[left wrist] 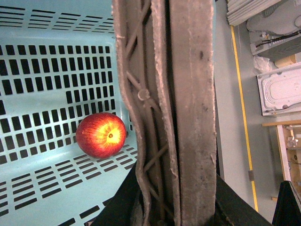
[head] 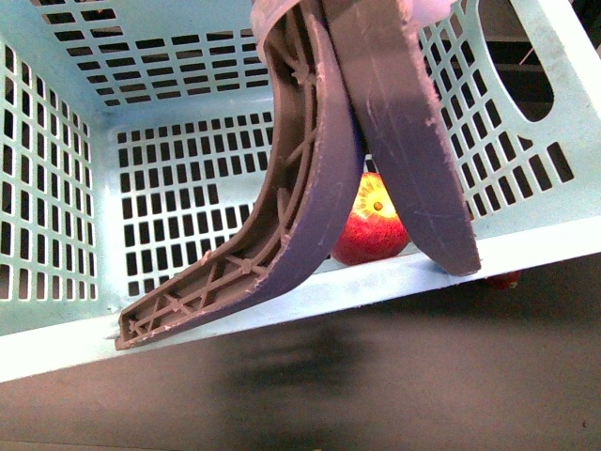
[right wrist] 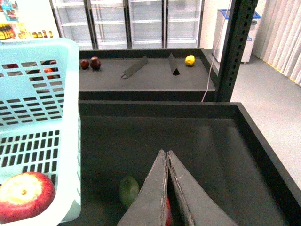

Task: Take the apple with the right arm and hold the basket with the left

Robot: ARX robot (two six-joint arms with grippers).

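The left tool (left wrist: 175, 188) is closed on the basket (left wrist: 47, 70). Its two dark fingers (left wrist: 115, 209) press from both sides on the two brown-grey handles (left wrist: 188, 94), which lie flat against each other. In this left wrist view the apple (left wrist: 101, 135) lies inside the basket on a slotted wall, just beside the handles, with its yellow patch turned to the camera. Past the basket is a grey floor (left wrist: 228, 94) with a yellow line.

In the front view the basket is tilted over the dark table (head: 376, 376), its open side towards the camera. The handles hang in front. The apple shows behind them, resting low against the near rim. A small red thing (head: 504, 279) shows just under the rim, outside the basket; I cannot tell what it is.

In the right wrist view the right tool (right wrist: 166, 155) is closed, its two pointed fingers touching each other along their length. A dark green avocado (right wrist: 128, 190) lies on the table just beside them, and a bit of red shows under them. The basket is near, with the apple in its corner. On a farther table (right wrist: 141, 82) lie dark red fruits (right wrist: 90, 62) and a yellow fruit (right wrist: 189, 60).
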